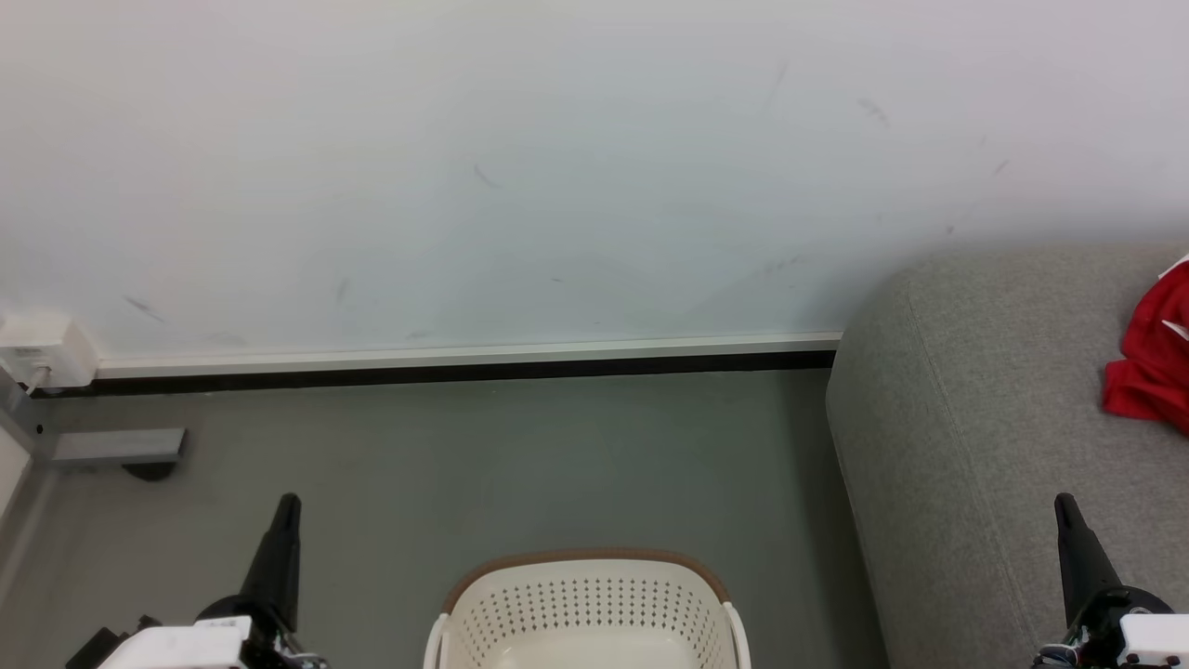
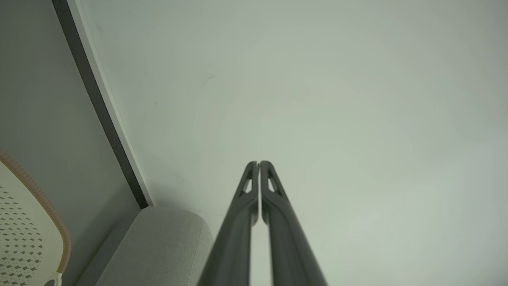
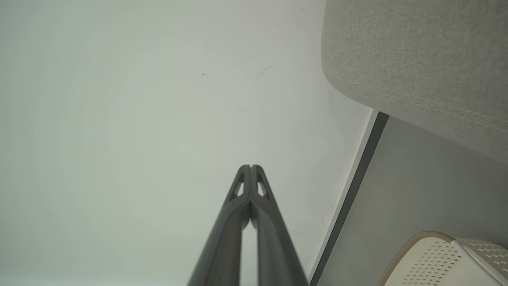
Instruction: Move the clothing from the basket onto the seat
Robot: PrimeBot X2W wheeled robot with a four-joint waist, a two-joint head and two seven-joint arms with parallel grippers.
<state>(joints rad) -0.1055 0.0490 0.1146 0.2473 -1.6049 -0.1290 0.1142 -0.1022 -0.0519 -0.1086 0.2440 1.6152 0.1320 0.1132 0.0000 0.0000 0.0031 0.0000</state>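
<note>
Since found bunched on the seat [image 1: 975, 418] at its far right, well apart from the basket [image 1: 585, 604], logged the clothing [image 1: 1152, 362] as delivered; saw no fabric in the visible part of the basket, could not see its floor. Noted left pincer [image 2: 258, 163] and right pincer [image 3: 251, 167] both closed tip to tip, gripping nothing, low either side of the basket. Judged step as wrap-up; expected next only a look into the basket floor, otherwise rest.

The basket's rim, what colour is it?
Brown: the rim tops the cream-white basket; it shows best in the head view.
</note>
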